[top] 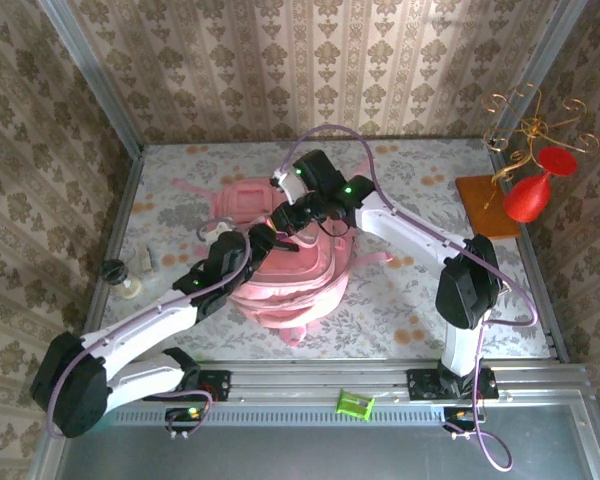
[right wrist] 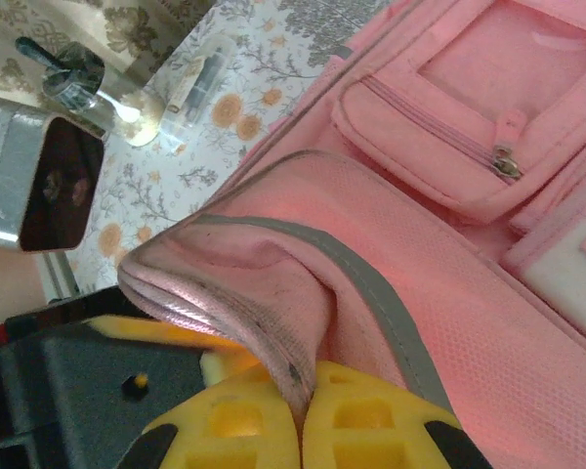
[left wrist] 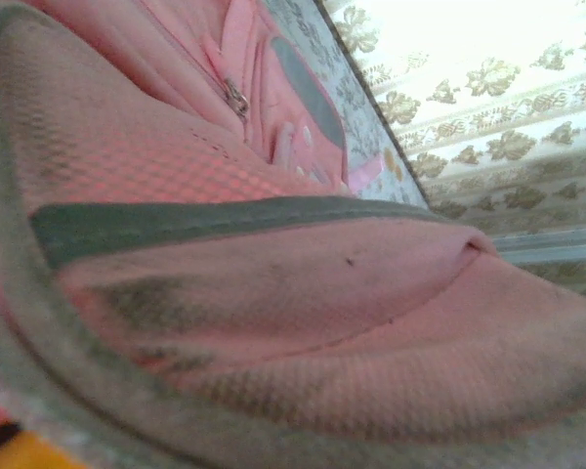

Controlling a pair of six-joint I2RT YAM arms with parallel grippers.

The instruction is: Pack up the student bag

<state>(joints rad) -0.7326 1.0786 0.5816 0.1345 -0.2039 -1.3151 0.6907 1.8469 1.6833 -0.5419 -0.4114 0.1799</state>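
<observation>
Right wrist: right gripper [right wrist: 299,405] clamped on a fold of the student bag [right wrist: 488,322].
Top external: left gripper [top: 262,240] over the student bag; half open.

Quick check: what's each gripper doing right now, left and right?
Left gripper: at the student bag; half open.
Right gripper: shut on the student bag's fabric edge.

Floral-cloth table [top: 420,290]: student bag [top: 290,290] mid-surface; pump bottle [top: 128,285] and small tube [top: 150,260] near left edge; wooden stand base [top: 488,205] far right.
</observation>
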